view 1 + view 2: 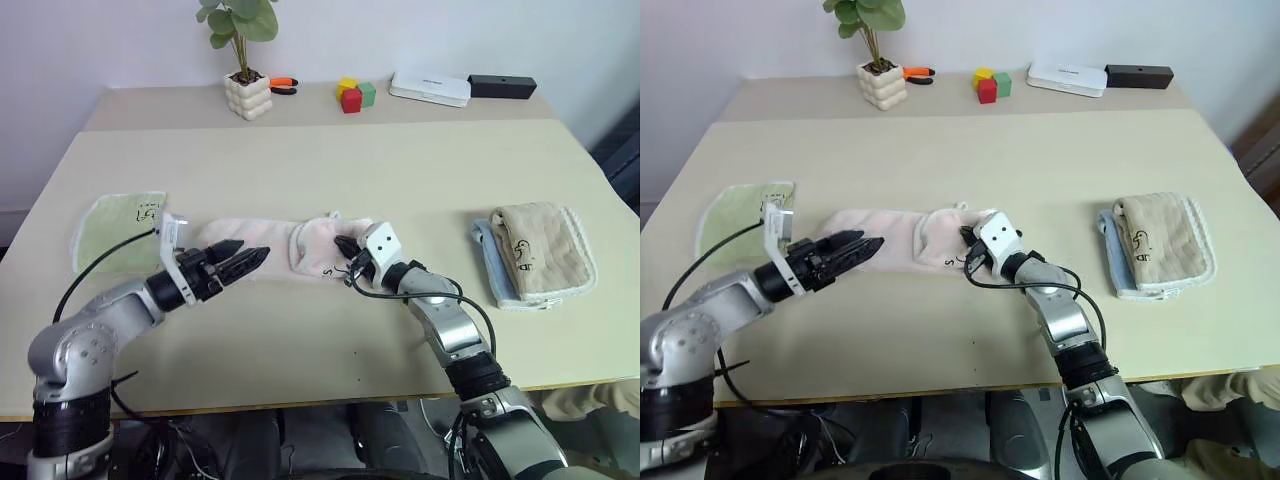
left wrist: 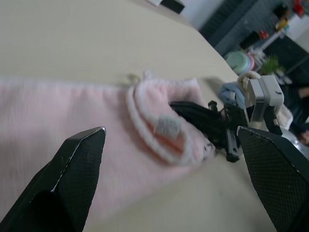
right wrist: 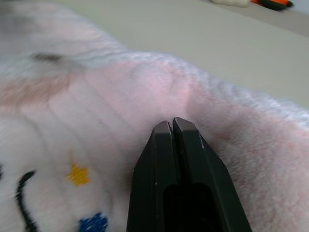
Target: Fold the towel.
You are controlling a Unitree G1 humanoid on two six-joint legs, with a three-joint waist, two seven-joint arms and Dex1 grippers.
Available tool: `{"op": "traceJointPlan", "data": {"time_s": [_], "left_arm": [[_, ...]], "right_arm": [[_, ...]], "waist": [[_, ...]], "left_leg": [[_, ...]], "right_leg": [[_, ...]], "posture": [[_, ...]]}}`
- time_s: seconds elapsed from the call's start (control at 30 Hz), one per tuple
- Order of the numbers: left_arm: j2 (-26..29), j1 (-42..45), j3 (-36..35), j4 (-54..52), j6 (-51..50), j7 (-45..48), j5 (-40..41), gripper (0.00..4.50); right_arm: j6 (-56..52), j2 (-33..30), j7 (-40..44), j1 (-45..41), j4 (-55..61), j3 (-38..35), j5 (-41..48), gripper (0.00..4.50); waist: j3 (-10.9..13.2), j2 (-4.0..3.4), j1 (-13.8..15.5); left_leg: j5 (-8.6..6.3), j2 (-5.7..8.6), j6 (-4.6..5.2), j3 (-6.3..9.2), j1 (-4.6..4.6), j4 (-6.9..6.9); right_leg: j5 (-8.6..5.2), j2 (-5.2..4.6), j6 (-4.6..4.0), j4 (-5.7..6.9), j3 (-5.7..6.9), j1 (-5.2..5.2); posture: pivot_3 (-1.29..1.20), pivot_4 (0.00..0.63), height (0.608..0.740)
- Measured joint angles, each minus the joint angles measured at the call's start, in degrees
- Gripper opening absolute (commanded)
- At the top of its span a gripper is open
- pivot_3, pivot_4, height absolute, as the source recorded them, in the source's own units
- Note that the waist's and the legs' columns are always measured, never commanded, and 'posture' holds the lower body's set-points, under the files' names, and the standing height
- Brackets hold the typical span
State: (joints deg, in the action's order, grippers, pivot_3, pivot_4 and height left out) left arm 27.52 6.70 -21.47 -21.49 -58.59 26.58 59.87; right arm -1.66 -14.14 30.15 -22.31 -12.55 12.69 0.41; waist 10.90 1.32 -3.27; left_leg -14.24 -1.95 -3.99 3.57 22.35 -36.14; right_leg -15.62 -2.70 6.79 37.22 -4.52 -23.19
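The towel (image 1: 285, 245) lay in a long band across the bench (image 1: 400, 160), between the two claws, its end by the right claw (image 1: 346, 243) turned back over itself in a thick fold. That fold carried a small grey tag (image 2: 167, 127) and, on its near edge, a dark embroidered mark (image 1: 328, 270).

The right claw sat at that folded end, pointing toward the left claw (image 1: 254, 257), its fingers (image 3: 175, 145) pressed flat together with no gap. In its wrist view the tips lay against the pink pile; whether any cloth was caught between them could not be told.

The left claw was at the towel's other end, level, aimed along the band toward the right claw. Its fingers (image 2: 79, 166) stood wide apart in the wrist view, holding nothing, with the fold and the right claw seen between them.

Beyond the left claw's outer side a green towel (image 1: 115, 228) lay flat on the bench. Well out past the right arm sat a beige towel (image 1: 540, 250), folded, on top of a pale blue one (image 1: 492, 262). Far ahead of both claws, along the bench's back edge, stood a potted plant (image 1: 245, 60), coloured blocks (image 1: 354, 94), a white box (image 1: 430, 88) and a black box (image 1: 502, 86).
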Motion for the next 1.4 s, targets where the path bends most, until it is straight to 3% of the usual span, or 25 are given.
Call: {"op": "traceJointPlan", "data": {"time_s": [0.03, 0.13, 0.37, 0.5, 0.83, 1.1, 1.2, 1.4], "left_arm": [[-0.6, -0.59, -0.34, -0.49, -0.63, -1.73, 1.07, 4.5], [-2.29, -3.07, -1.71, -2.04, -0.95, -6.82, 4.0, 4.5], [-6.48, -8.89, -4.24, -4.25, -0.16, -18.9, 13.38, 4.5], [-8.38, -12.31, -5.57, -4.37, 2.97, -23.71, 17.17, 4.5], [-11.34, -14.53, -7.3, -0.89, 10.58, -31.72, 22.91, 4.5], [-11.25, -10.14, -7.45, 7.38, 12.54, -32.8, 29.64, 4.5], [-11.74, -7.92, -7.47, 11.2, 12.99, -34.02, 31.78, 3.66], [-13.61, -3.51, -7.23, 15.39, 14.67, -37.92, 32.51, 0.6]], "right_arm": [[0.13, 0.04, -0.01, -0.02, -0.07, -0.02, -0.19, 0.05], [-0.62, 1.14, 0.78, -0.61, -0.29, -0.88, 0.98, 0.86], [-1.9, 1.77, 5.95, -2.54, 2.48, -3.51, 7.52, 4.37], [-6.81, -2.03, 11.57, -3.04, 9.94, -5.75, 13.93, 4.45], [-26.19, -22.03, 26.41, -0.4, 28.36, -14.46, 32.17, 4.45], [-26.1, -23.3, 26.48, 0.6, 28.9, -15.51, 31.81, 4.45], [-26.3, -23.2, 25.37, 0.6, 29.94, -15.43, 31.81, 4.5], [-26.66, -23.1, 23.32, 1.69, 30.52, -15.39, 31.21, 4.5]], "waist": [[0.0, 0.01, 0.07], [-0.02, 0.02, -0.07], [0.01, -0.01, 0.01], [0.03, -0.05, 0.72], [0.03, -0.03, 1.09], [-0.02, -0.11, 1.07], [-0.13, -0.3, 1.31], [-0.15, -0.33, 1.83]], "left_leg": [[0.0, 0.0, 0.0, 0.0, -0.01, -0.01], [0.0, 0.0, -0.01, 0.0, -0.03, 0.0], [0.0, 0.01, -0.01, 0.0, 0.0, 0.0], [0.0, 0.04, -0.01, -0.03, 0.02, 0.0], [-0.01, 0.08, -0.01, -0.03, 0.05, -0.01], [0.0, 0.08, -0.01, -0.04, 0.04, -0.04], [0.0, 0.11, -0.01, -0.04, 0.04, -0.06], [0.0, 0.11, -0.02, -0.04, 0.04, -0.06]], "right_leg": [[0.0, 0.0, 0.0, 0.0, 0.0, 0.02], [0.0, 0.02, -0.02, 0.01, -0.01, 0.01], [0.0, 0.0, -0.02, -0.01, -0.01, -0.01], [0.0, -0.05, -0.03, -0.08, -0.02, -0.01], [-0.12, -0.05, -0.25, -0.2, -0.02, 0.01], [-0.13, -0.03, -0.26, -0.22, -0.04, 0.03], [-0.13, -0.05, -0.26, -0.23, -0.05, 0.05], [-0.13, -0.06, -0.25, -0.25, -0.05, 0.07]], "posture": [[0.0, 0.15, 0.74], [0.0, 0.15, 0.74], [0.0, 0.15, 0.74], [0.0, 0.15, 0.74], [0.0, 0.15, 0.74], [0.0, 0.15, 0.74], [0.0, 0.15, 0.74], [0.0, 0.15, 0.74]]}}
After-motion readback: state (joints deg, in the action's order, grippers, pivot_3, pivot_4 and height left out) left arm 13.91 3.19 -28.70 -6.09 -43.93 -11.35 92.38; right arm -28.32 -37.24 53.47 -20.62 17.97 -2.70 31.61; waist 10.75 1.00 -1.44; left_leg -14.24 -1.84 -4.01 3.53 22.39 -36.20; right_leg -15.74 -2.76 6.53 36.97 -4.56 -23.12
